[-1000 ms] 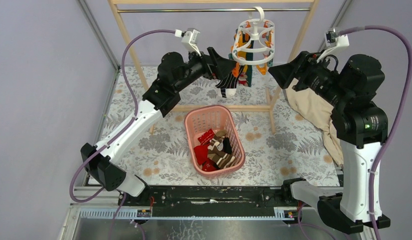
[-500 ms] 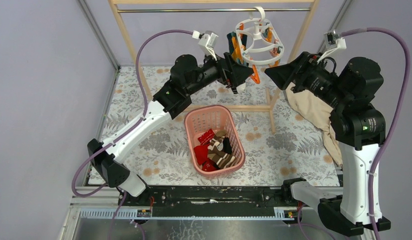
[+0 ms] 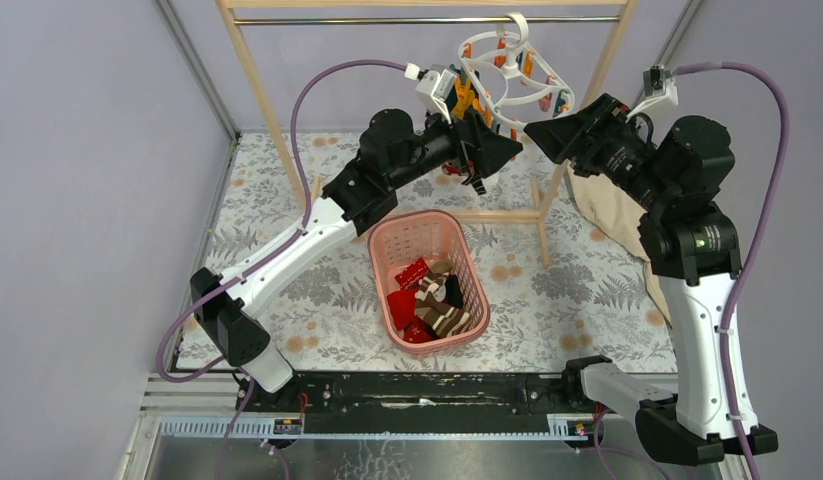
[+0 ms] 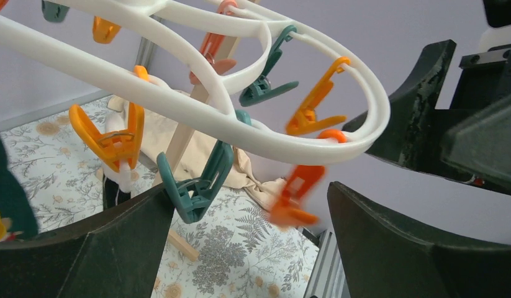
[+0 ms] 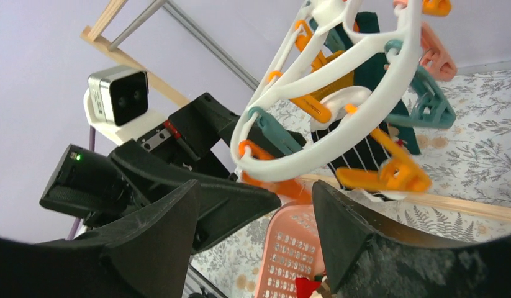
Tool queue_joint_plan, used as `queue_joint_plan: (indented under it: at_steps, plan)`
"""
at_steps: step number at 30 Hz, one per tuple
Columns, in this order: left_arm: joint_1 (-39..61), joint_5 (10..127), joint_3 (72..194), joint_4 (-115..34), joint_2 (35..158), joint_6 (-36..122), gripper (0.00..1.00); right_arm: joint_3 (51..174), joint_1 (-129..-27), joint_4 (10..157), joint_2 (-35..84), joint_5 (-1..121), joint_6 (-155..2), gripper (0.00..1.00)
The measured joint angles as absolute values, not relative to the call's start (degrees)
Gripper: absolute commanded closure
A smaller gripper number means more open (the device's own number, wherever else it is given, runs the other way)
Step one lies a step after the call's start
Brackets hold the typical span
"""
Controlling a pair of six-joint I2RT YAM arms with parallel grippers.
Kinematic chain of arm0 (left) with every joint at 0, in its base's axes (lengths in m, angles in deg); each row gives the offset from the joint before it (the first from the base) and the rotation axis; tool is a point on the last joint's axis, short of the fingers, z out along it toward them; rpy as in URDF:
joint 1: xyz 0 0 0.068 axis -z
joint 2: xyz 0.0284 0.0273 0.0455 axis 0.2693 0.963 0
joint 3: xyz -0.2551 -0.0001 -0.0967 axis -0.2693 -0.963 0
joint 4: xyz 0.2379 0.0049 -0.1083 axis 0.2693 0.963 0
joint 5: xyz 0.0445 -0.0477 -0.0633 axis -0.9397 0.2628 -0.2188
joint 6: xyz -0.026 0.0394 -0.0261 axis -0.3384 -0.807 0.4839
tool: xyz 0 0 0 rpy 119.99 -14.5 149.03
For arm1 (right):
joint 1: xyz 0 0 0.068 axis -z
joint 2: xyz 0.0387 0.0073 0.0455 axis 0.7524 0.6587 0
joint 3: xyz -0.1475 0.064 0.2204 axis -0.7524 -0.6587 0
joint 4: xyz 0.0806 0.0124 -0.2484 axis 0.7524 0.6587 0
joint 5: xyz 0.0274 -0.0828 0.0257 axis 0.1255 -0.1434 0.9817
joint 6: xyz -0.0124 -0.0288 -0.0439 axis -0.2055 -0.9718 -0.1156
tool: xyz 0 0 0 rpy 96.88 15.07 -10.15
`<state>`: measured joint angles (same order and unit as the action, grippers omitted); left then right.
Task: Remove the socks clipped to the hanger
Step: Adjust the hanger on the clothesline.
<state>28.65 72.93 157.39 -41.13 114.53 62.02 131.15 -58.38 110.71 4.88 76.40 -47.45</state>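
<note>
From above, the tilted hanger (image 3: 507,75) hangs close by the left end effector (image 3: 499,150) and right end effector (image 3: 539,132); loose socks (image 3: 432,305) lie in the pink basket (image 3: 379,262). Left wrist: jaws released wide beneath its ring. Right wrist: jaws spread, empty, a clipped striped sock (image 5: 358,155) beyond.

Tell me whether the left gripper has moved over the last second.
Yes. In the top view the left gripper has swung right, from just inside the basket's right side to roughly level with it, and now sits beneath the hanger.
</note>
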Motion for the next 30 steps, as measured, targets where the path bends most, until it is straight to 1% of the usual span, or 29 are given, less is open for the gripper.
queue_joint_plan:
  at_steps: [2, 6, 11, 15, 19, 20, 21, 26, 30]
  plan:
    - [28.65, 72.93, 157.43, -41.11, 114.66, 61.96, 0.01, 130.70, -58.38, 109.64, 5.30, 75.53, -46.56, 0.27]
    - [28.76, 72.96, 157.43, -41.09, 114.79, 61.81, 0.01, 130.74, -58.38, 107.52, 7.16, 73.48, -45.23, 0.33]
    - [28.76, 72.96, 157.41, -41.13, 114.79, 61.57, 0.01, 131.96, -58.38, 106.18, 10.65, 71.70, -44.24, 0.42]
    - [28.76, 72.96, 156.47, -41.24, 114.48, 61.39, 0.01, 132.27, -58.38, 106.03, 12.53, 70.66, -43.72, 0.54]
    - [28.76, 72.93, 153.19, -41.15, 112.74, 61.39, 0.01, 133.17, -58.38, 106.16, 13.71, 69.54, -43.43, 0.76]
    - [28.76, 72.93, 152.32, -41.07, 112.08, 61.39, 0.01, 133.58, -58.38, 106.23, 13.91, 69.43, -43.65, 0.80]
    - [28.76, 72.91, 151.62, -40.96, 111.47, 61.39, 0.01, 134.15, -58.38, 106.27, 14.15, 69.10, -43.61, 0.83]
    - [28.76, 72.69, 148.91, -39.34, 106.68, 61.41, 0.01, 135.98, -58.36, 107.15, 14.39, 68.38, -44.09, 0.84]
    - [28.76, 72.26, 147.82, -35.10, 101.09, 61.39, 0.01, 136.77, -58.32, 107.91, 14.78, 68.29, -44.00, 0.85]
